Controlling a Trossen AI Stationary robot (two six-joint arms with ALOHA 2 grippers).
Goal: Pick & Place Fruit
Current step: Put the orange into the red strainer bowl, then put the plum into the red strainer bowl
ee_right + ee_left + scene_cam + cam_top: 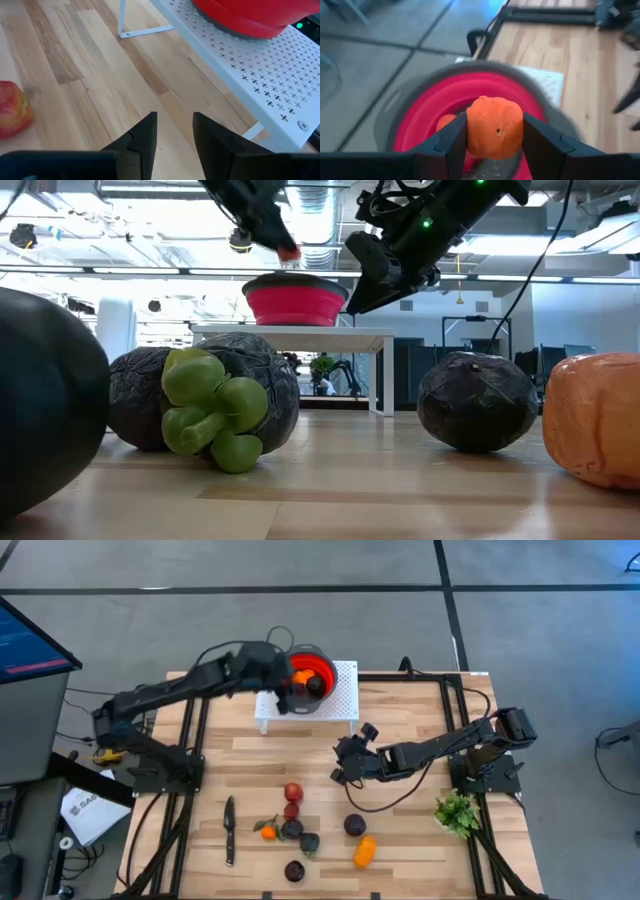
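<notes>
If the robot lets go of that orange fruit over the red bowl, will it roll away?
Probably not. The left gripper holds the orange fruit right over the red bowl, whose walls should catch it. It looks rounded but lumpy, so it may just wobble and settle.

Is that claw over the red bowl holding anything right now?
Yes, the left gripper is clamped on an orange fruit directly above the red bowl.

Orange fruit (495, 126) held over bowl; others in it or tabled.
</notes>
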